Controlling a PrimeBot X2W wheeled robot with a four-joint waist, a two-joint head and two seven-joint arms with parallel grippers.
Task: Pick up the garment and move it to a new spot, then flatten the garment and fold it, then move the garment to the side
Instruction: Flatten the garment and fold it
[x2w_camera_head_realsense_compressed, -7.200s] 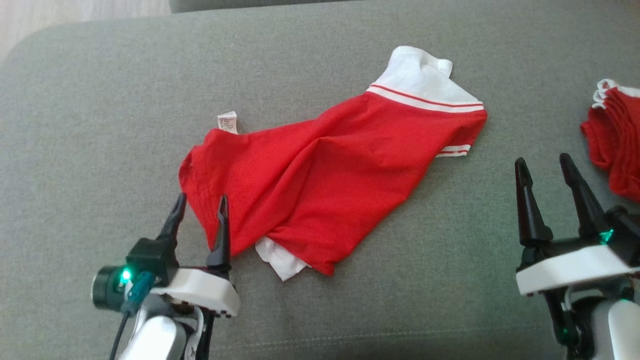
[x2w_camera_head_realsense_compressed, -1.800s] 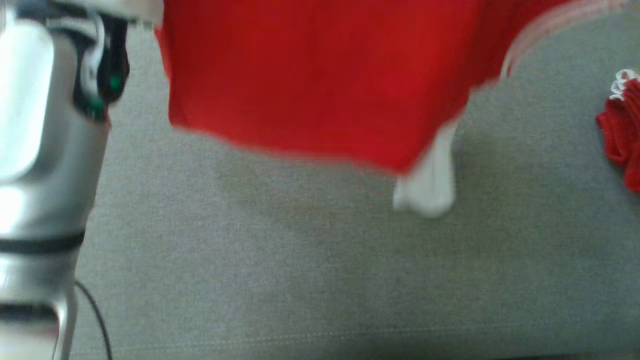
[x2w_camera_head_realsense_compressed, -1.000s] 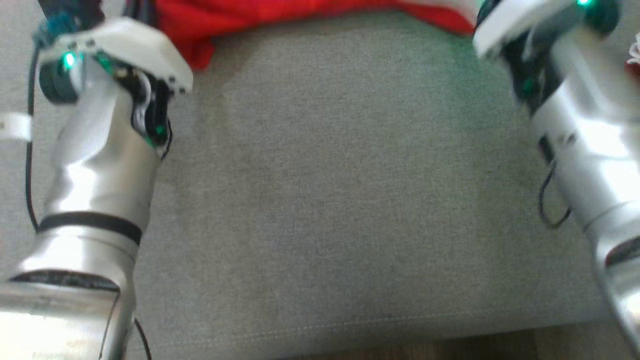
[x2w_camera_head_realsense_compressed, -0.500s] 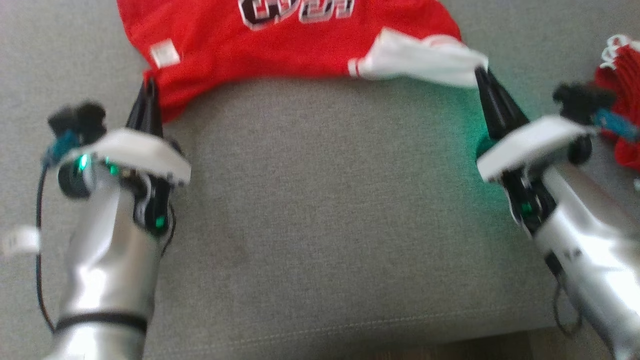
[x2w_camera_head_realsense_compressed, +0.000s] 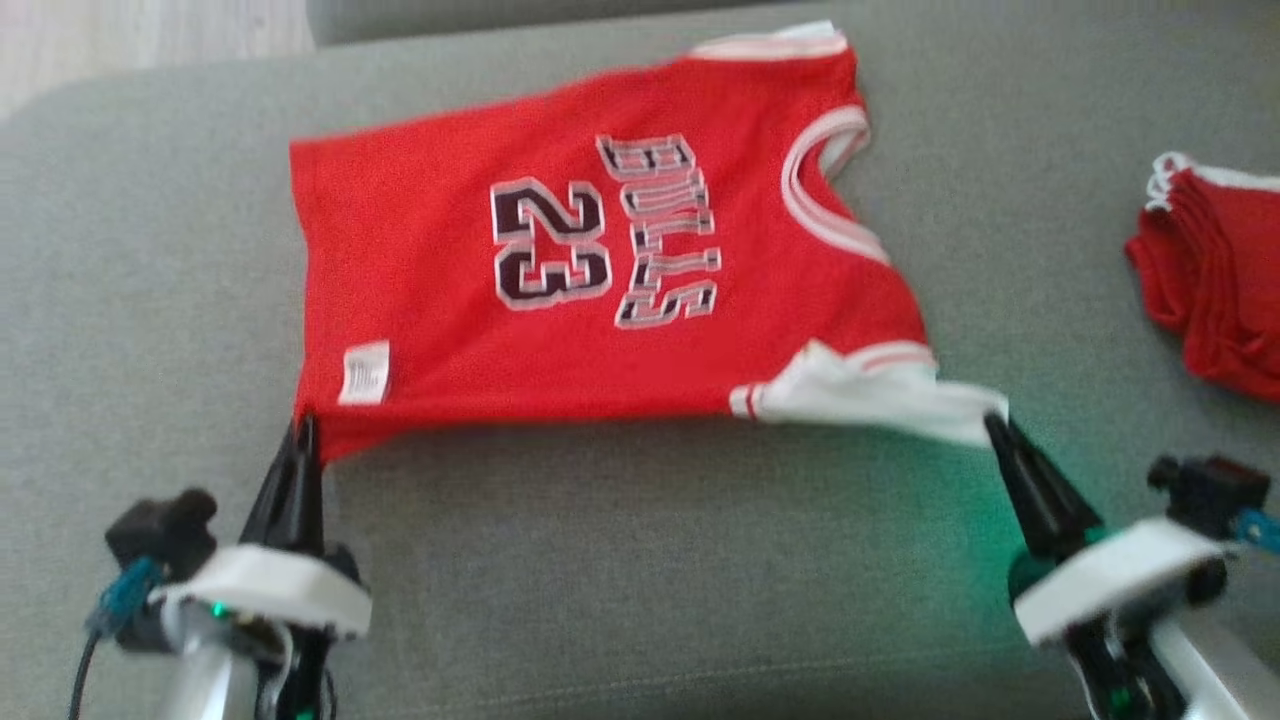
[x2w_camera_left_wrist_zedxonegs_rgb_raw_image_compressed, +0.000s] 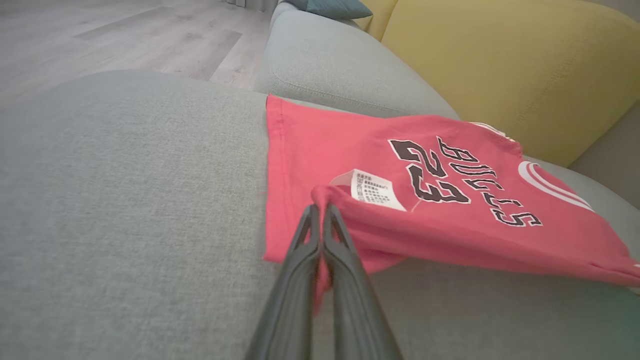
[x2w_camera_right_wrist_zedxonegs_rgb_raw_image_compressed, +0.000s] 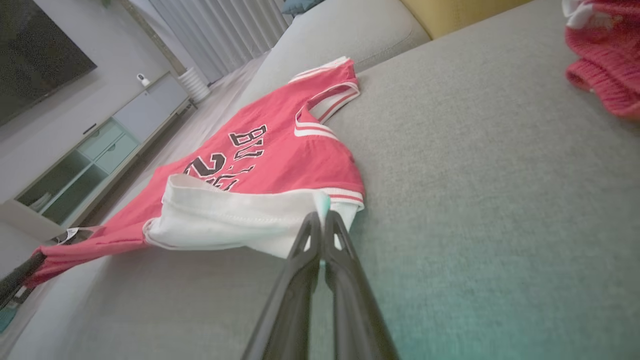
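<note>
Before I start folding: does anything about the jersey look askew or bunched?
Yes. The jersey lies mostly flat, but its white sleeve is bunched and stretched toward the right claw, and the care label sticks out by the left claw.

My left claw (x2w_camera_head_realsense_compressed: 303, 428) and right claw (x2w_camera_head_realsense_compressed: 994, 422) look matt black plastic; the jersey (x2w_camera_head_realsense_compressed: 600, 290) is smooth red cloth, the sofa (x2w_camera_head_realsense_compressed: 650, 560) coarse grey weave.

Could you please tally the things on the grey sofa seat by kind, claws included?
Red mesh jersey printed BULLS 23: 1
Pile of red cloth with white trim: 1
Dark claws, left claw and right claw, each pinching the jersey: 2
Total: 4
</note>
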